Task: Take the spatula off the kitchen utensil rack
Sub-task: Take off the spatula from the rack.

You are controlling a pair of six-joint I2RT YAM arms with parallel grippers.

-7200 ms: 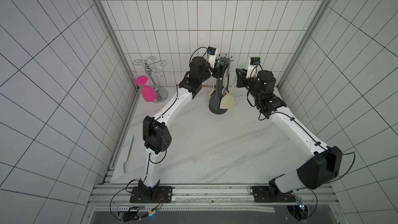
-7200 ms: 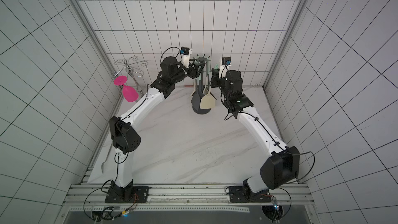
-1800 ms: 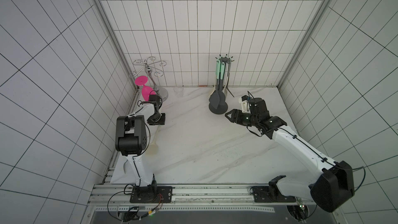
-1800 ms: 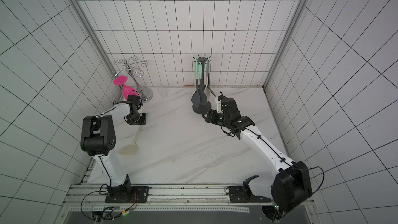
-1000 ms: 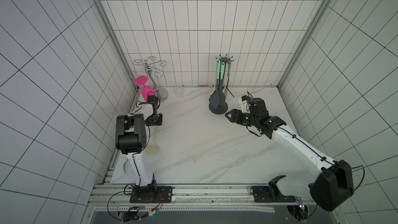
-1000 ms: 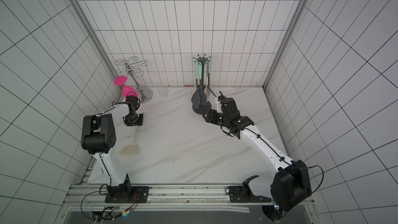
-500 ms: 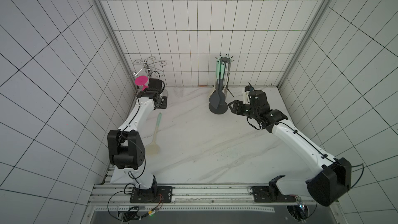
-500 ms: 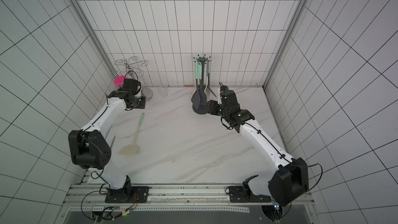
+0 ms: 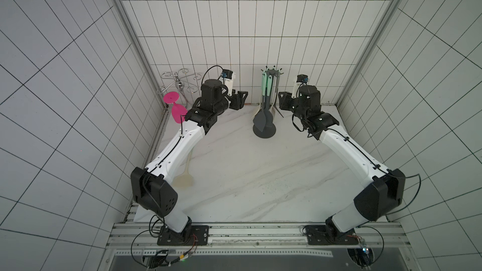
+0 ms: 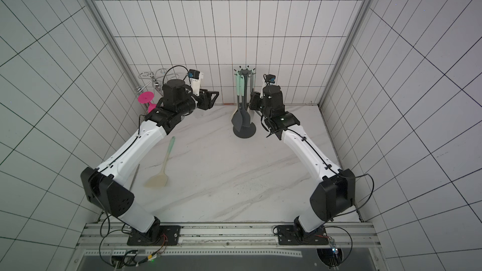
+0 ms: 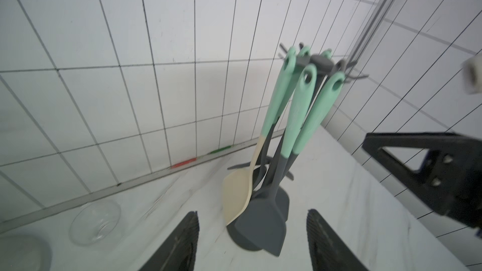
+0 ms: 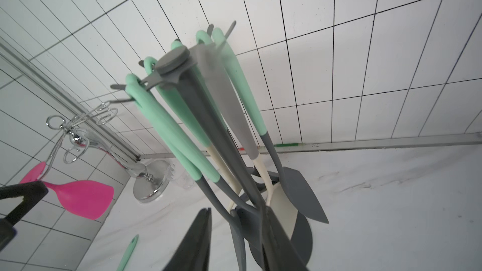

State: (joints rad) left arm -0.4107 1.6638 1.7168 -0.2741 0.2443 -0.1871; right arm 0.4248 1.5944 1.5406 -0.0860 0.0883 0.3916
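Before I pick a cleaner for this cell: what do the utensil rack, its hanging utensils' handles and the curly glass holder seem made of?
The kitchen utensil rack is matte dark grey without glints: painted metal or plastic, cannot tell. The handles are mint green, soft matte, probably silicone. The glass holder is mirror-bright, likely chromed metal wire.

No readable text, labels, brands or numbers in any view.
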